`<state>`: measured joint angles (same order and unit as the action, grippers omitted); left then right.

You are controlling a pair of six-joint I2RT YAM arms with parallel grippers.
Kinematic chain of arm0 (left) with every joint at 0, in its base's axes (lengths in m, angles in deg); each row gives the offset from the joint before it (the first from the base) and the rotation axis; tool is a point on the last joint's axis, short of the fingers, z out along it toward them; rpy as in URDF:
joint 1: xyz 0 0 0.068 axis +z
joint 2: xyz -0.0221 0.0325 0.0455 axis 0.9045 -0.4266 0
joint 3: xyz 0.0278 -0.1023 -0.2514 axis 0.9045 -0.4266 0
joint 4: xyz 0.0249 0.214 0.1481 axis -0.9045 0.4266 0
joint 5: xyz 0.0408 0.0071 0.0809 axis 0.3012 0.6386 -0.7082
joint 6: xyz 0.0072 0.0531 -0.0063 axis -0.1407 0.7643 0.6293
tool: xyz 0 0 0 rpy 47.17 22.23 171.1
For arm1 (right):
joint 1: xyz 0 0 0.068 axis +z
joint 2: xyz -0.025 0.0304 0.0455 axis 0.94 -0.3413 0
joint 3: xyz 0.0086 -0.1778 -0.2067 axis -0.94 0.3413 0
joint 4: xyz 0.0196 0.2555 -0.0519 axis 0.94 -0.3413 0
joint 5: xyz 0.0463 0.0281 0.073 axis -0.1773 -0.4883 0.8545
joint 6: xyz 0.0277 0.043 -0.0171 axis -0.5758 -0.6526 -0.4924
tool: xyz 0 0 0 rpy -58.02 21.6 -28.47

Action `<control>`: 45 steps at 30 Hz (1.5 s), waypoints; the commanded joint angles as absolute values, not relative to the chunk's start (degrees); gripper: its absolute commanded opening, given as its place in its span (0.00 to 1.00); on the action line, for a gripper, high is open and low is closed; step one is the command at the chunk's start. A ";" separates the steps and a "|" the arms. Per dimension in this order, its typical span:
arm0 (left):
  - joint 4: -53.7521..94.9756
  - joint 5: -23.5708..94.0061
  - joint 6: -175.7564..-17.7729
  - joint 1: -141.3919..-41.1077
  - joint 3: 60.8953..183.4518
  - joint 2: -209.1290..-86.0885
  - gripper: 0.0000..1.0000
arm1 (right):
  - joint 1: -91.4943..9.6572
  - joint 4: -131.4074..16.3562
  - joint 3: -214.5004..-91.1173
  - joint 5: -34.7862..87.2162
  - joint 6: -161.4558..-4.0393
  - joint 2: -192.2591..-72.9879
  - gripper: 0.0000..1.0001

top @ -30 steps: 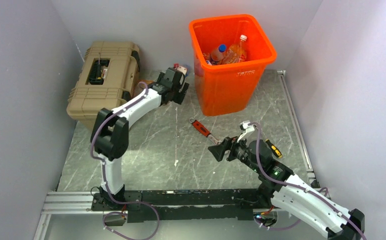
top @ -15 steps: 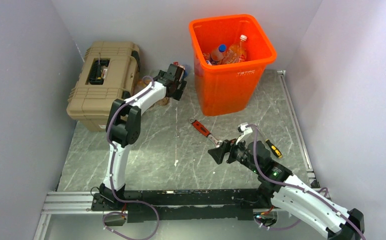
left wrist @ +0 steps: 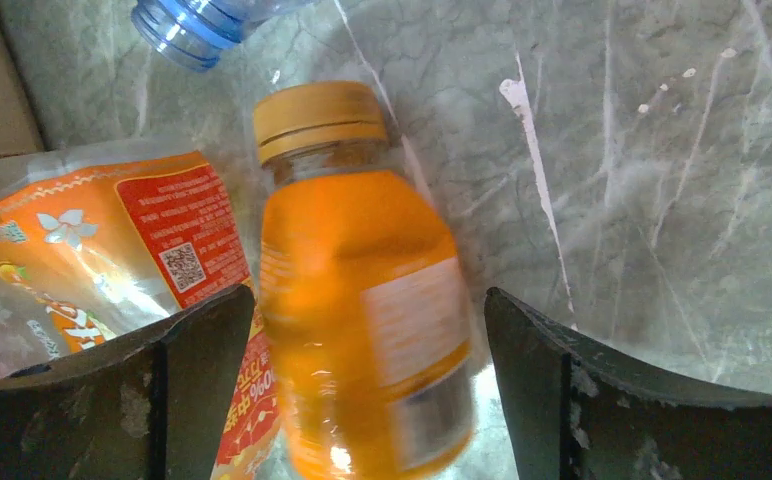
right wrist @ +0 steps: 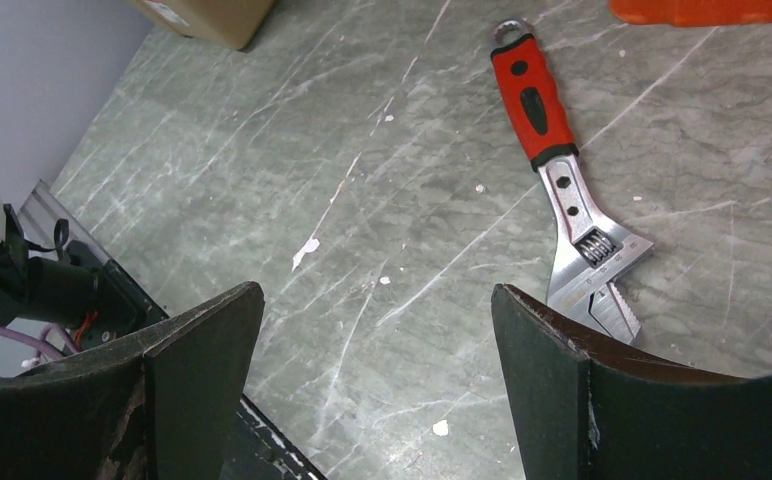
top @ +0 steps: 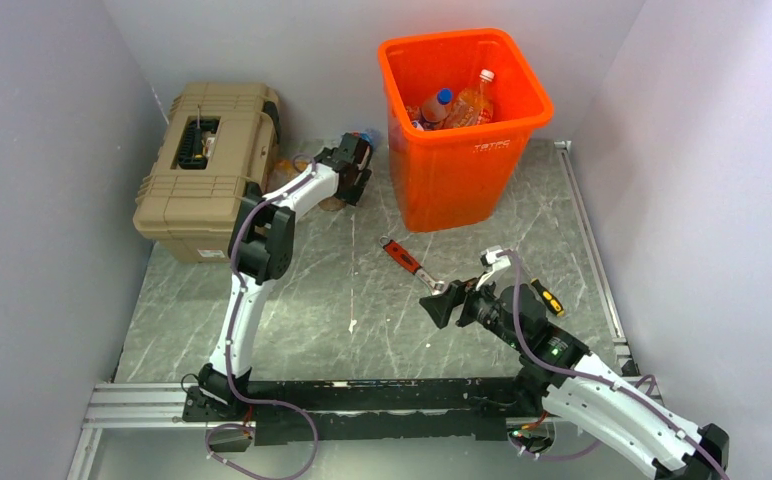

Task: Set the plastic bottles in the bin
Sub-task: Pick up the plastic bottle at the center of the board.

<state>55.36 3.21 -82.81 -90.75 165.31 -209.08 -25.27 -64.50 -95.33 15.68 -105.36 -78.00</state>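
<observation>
as it lies, orange bottle [left wrist: 362,300], yellow-capped

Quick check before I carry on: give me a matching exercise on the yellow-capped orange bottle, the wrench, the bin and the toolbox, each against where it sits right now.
Things
1. yellow-capped orange bottle
2. red-handled wrench
3. orange bin
4. tan toolbox

Places
A. far left, against the wall
B. flat on the table, just ahead of the open right gripper
C. lying down, straddled by the open left gripper
D. far side, with bottles inside

Pairs: 1-C, 2-B, 3-D, 4-A
</observation>
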 commanded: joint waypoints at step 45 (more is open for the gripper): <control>49.63 10.49 -88.83 -90.50 142.76 -169.54 0.38 | -24.98 -63.68 -105.11 13.41 -102.63 -83.70 0.92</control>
